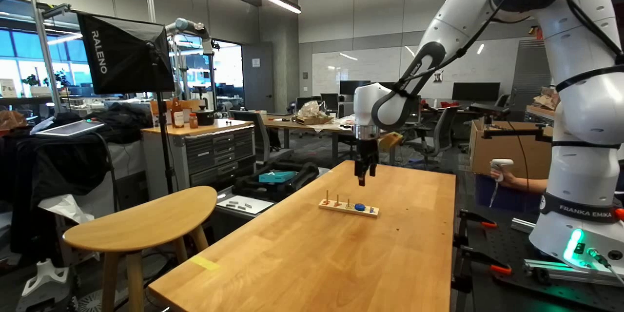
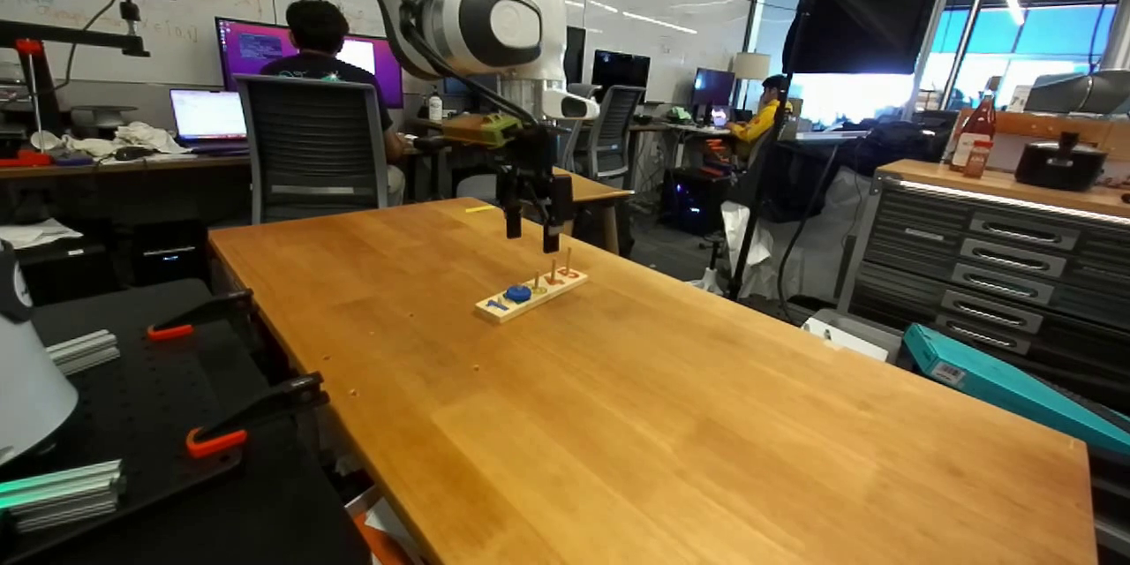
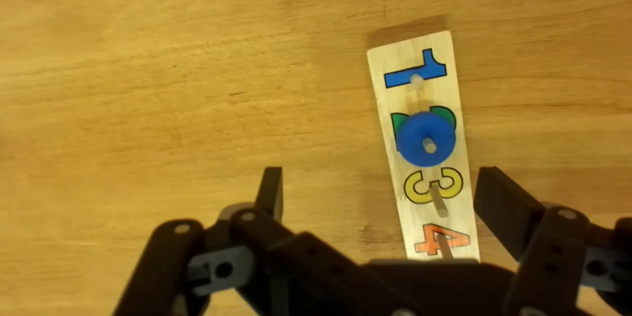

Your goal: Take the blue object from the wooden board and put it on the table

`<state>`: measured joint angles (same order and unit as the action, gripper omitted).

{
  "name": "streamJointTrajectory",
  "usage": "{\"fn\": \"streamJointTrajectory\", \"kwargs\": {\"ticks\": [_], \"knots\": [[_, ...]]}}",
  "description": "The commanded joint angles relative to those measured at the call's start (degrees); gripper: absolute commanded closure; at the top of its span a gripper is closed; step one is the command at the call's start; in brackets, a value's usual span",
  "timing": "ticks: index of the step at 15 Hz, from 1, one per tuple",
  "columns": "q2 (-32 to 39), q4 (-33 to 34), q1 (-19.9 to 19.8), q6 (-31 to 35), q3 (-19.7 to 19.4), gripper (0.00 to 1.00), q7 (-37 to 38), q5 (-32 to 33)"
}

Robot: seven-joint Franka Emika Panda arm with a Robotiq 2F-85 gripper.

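The blue object is a round ring [image 1: 359, 207] [image 2: 517, 293] [image 3: 412, 145] on the peg at number 2 of the wooden board [image 1: 341, 208] [image 2: 508, 315] [image 3: 437, 94]. The board lies flat on the wooden table [image 1: 312, 258] [image 2: 671, 424] [image 3: 148, 108] and shows printed numbers with upright pegs. My gripper [image 1: 367, 179] [image 2: 532, 238] [image 3: 379, 173] is open and empty, pointing down above the board and apart from it. In the wrist view the ring is ahead of the fingertips and right of the middle between them. The gripper body hides the board's near end there.
Bare pegs stand up from the board at numbers 3 [image 3: 438, 202] and 4 [image 3: 445, 247], beside the ring. Black clamps with orange tips [image 1: 499, 269] [image 2: 216, 443] sit along the table edge by the robot base. A wooden stool [image 1: 141, 219] stands beyond the opposite edge.
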<state>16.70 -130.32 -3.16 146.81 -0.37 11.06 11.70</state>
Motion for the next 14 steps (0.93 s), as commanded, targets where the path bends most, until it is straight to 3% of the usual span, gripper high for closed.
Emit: {"fn": "streamJointTrajectory", "kwargs": {"ticks": [1,14], "knots": [[7.5,4.8,2.4,2.2,-2.0,0.0,0.4,-0.9],[12.9,7.0,4.6,9.9,-1.6,0.0,-0.9,-6.1]]}}
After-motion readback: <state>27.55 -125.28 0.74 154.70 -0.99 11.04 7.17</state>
